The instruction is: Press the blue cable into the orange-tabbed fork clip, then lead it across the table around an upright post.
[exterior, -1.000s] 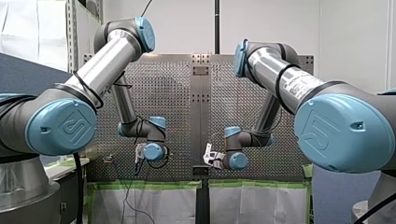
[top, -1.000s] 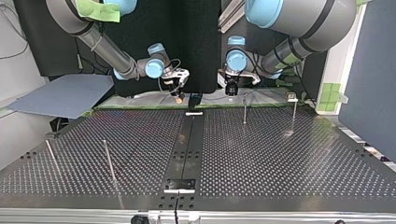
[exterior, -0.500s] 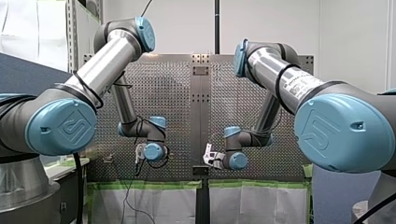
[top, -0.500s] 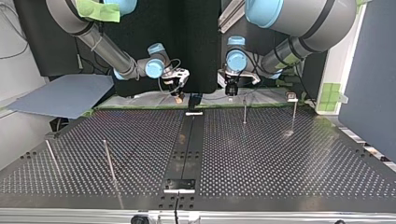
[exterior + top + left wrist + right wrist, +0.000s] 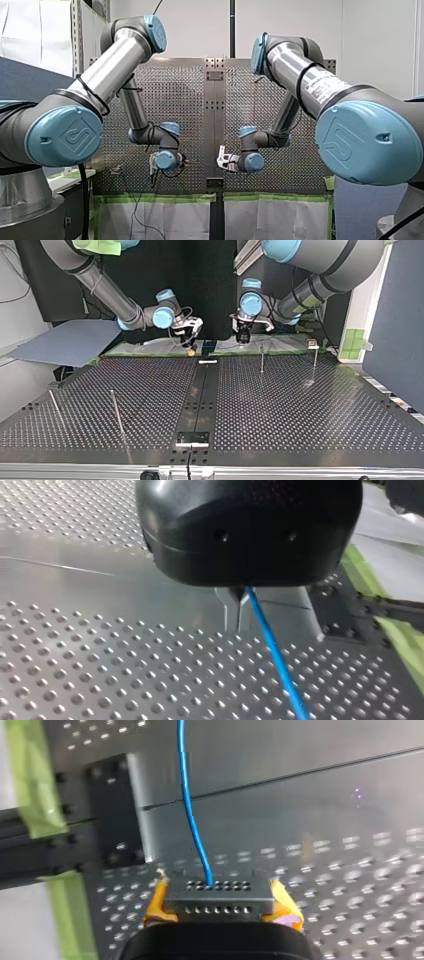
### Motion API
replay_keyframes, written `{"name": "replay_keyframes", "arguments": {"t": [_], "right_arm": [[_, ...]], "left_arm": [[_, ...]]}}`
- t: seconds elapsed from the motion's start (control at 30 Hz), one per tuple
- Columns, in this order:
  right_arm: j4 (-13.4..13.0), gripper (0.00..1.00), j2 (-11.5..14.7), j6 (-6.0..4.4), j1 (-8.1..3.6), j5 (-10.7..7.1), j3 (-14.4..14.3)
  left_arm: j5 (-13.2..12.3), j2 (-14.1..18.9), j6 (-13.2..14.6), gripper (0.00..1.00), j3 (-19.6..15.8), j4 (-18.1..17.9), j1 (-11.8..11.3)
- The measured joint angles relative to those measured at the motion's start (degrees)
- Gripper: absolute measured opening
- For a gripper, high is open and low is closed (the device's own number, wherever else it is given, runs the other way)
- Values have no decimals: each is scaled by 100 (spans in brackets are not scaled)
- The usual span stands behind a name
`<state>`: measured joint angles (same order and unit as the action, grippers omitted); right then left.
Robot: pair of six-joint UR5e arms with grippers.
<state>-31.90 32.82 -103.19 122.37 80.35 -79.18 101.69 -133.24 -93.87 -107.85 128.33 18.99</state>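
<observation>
Table (image 5: 300, 410) is open across its middle and near edge. Two thin posts stand close by the far edge. Both arms hang low there, wrists flanking the centre seam. Left gripper (image 5: 235, 612) pinches the blue cable (image 5: 272, 655). Right gripper (image 5: 210, 890), with yellow pads, clamps a perforated metal block the same cable runs into.
</observation>
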Motion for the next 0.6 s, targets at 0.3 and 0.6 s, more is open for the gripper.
{"name": "replay_keyframes", "arguments": {"t": [0.3, 0.6], "right_arm": [[288, 0, 400, -4, 8, -3, 2], [357, 0, 806, -7, 14, -11, 1]], "left_arm": [[-141, 347, -339, 0, -1, 21, 147], [-134, 788, -779, 0, 0, 158, 227]]}}
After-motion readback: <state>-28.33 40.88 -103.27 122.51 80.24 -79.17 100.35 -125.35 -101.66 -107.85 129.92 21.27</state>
